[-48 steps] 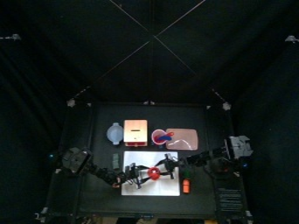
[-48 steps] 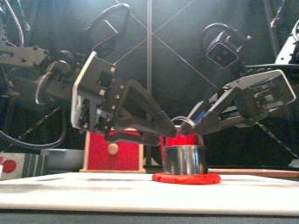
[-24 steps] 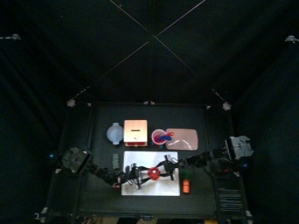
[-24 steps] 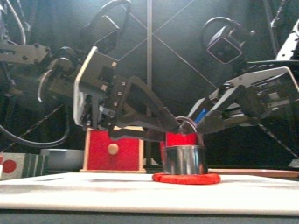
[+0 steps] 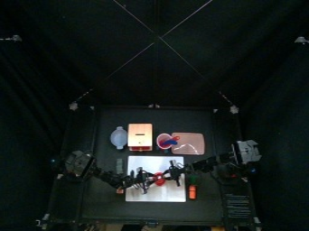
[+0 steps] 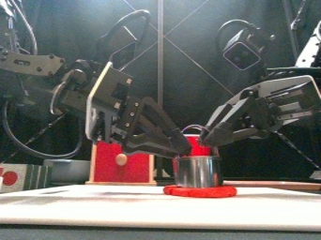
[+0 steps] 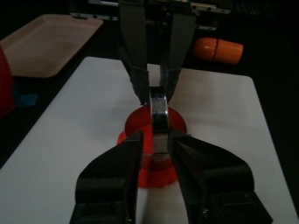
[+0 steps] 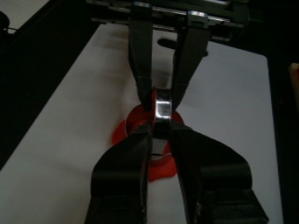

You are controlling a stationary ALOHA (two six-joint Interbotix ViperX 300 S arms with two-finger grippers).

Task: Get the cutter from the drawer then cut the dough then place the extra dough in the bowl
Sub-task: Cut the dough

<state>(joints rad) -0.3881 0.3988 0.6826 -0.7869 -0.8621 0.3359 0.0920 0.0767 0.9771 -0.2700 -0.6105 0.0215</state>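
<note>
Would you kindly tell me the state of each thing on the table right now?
cutter: upright on the dough, handle up.
dough: flat on the board, a rim showing around the cutter.
left gripper: shut on the cutter's handle.
right gripper: shut on the cutter's handle.
bowl: upright, no dough seen in it.
drawer: shut.

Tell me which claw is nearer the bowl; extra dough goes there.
Left. The left claw is at the cutter, in front and right of the bowl; the right claw meets it from the cutter's far side, farther right.
</note>
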